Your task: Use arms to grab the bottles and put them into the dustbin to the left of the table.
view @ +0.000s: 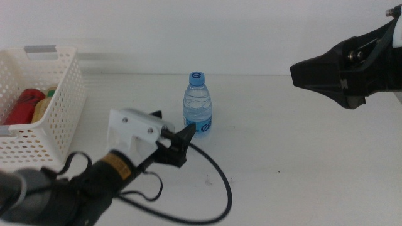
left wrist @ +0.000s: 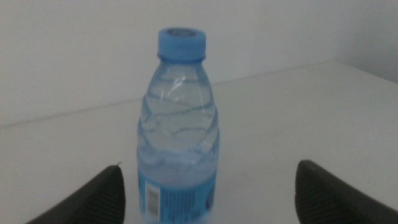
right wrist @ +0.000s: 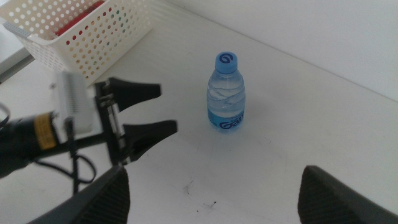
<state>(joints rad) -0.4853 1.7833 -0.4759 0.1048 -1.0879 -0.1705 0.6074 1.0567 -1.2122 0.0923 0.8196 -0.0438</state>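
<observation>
Near the middle of the plain white flat table (view: 301, 169), seen from the middle view, the small clear blue-capped water bottle (view: 198, 105) stands upright and alone. At its seven o'clock the left gripper (view: 179, 141) points at it, fingers (view: 186, 133) apart, just short of touching. At nine o'clock, by the table's edge, the white perforated plastic dustbin (view: 59, 119) holds the slim red can (view: 22, 105) and the yellow tea bottle (view: 44, 107). At two o'clock hangs the right gripper (view: 308, 74), well apart, over bare table.

From the left wrist, the bottle stands between the spread fingers, nearer one.

From the right wrist, its own fingers (right wrist: 102, 199) stand wide; open table surrounds the bottle.
</observation>
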